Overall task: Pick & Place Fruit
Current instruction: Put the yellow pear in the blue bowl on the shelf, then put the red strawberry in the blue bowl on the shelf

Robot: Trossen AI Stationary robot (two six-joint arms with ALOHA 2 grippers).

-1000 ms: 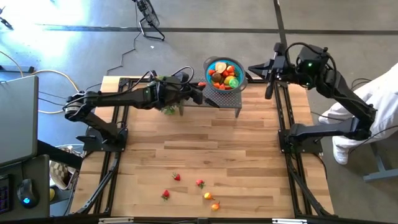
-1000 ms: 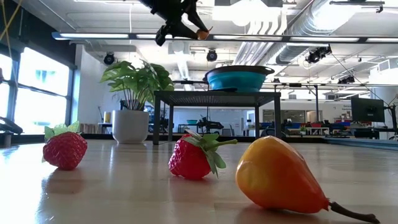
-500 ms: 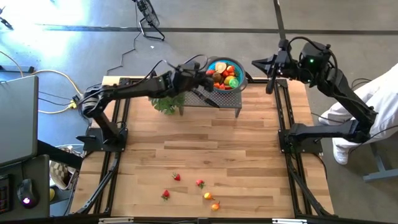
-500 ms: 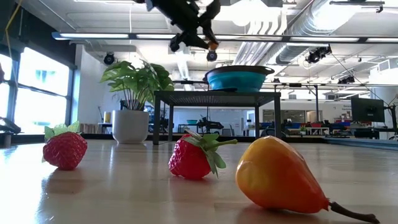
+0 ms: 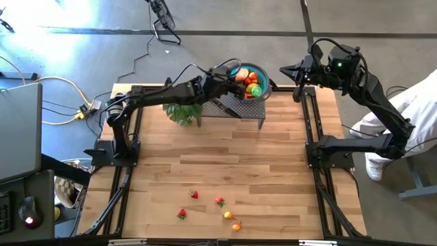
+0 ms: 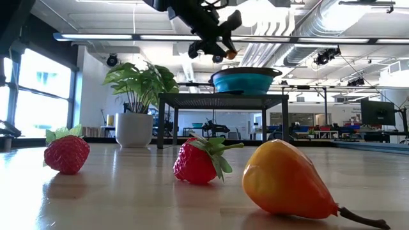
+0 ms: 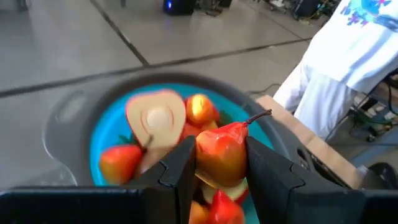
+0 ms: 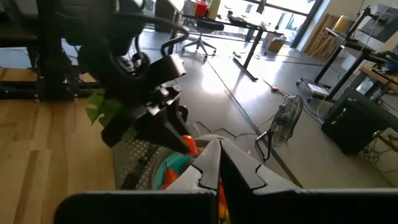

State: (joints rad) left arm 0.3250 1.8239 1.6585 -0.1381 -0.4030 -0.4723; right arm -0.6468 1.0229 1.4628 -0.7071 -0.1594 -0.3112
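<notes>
A blue bowl (image 5: 247,80) with several toy fruits in it stands on a black mesh stand (image 5: 242,106) at the table's far edge. My left gripper (image 5: 231,71) hovers over the bowl's left rim (image 7: 74,118), shut on a red-orange pear-shaped fruit (image 7: 219,155). In the low view the gripper (image 6: 220,51) and its fruit (image 6: 229,54) hang above the bowl (image 6: 246,81). Strawberries (image 5: 194,195) (image 5: 219,201) (image 5: 181,214) and orange pieces (image 5: 229,215) lie on the table near its front edge. My right gripper (image 5: 285,69) is shut and holds nothing, in the air right of the bowl. My left gripper pinches the pear-shaped fruit by the two sides of its body (image 7: 205,163) between its two fingers. The fingers come from the table's left, nearly level and slanting a little down. The fruit is lifted clear above the bowl, its stem (image 7: 258,117) pointing up and away.
A leafy green plant in a white pot (image 6: 137,83) stands left of the stand (image 6: 223,97). In the low view a strawberry (image 6: 66,153), another strawberry (image 6: 199,161) and an orange pear (image 6: 287,180) lie close by. A person in white (image 5: 410,102) stands beyond the table's right edge.
My left gripper has carried the fruit toward the table's right, from above the stand's left part to over the bowl's left rim, staying shut on it. My right gripper has swung slightly away from the bowl toward the far right.
</notes>
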